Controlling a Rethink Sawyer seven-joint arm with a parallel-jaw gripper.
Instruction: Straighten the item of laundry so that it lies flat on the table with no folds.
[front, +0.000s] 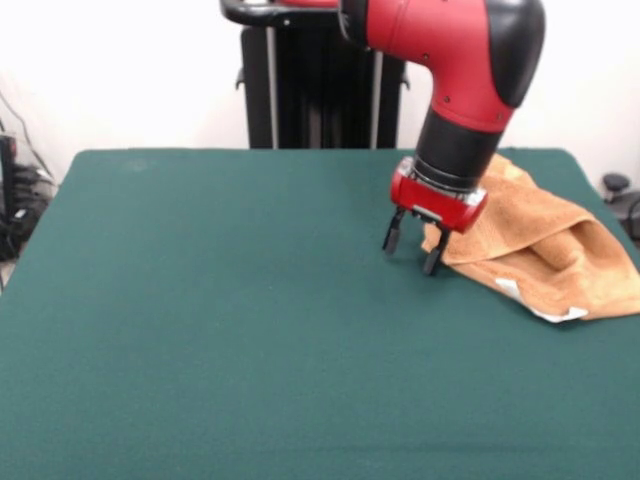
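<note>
Towel (545, 250) bunched, folded over itself at table's (200, 330) 3 o'clock edge. Gripper (412, 250) spread open, empty (one finger at towel's 9 o'clock corner), likely lining up a grab.

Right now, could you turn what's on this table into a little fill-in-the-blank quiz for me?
1. The towel lies ____, not flat.
2. The table has a dark ____ top.
3. The gripper has its two fingers ____, holding nothing.
4. A small ____ tag shows at the towel's near edge.

Missing words: folded; green; open; white.
</note>
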